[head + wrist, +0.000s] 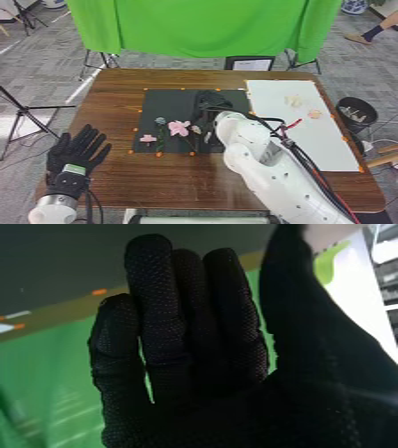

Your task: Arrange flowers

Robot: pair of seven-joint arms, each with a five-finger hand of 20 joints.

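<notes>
Cut flowers lie in a loose row across a black mat (178,95) on a brown wooden worktop (115,102), with the right hand (211,101) of a white two-armed robot over the mat's far right part, close to the left edge of a white board (320,150). The right hand's fingers are straight and open, with the thumb apart from them, as seen in the right wrist view; there, a blurred, pale pinkish shape (329,233) appears beside the thumb, and whether the two touch cannot be told.

The large pink flower (179,128) lies to the left of those fingers and closer to the worktop's near edge, apart from them. A small pale flower (196,129) sits just to its right. To its left are a blue-gray flower (161,121) on a green stem and, toward the mat's near left corner, a small pink flower (148,139). Pale yellow blooms (293,101) lie on the white board toward its far edge, a peach-toned bloom (314,114) beside them, nearer the board's right edge.

At the worktop's left edge, toward the near left corner, the left hand (75,151) is open, its fingers straight and spread, well apart from the flowers.
</notes>
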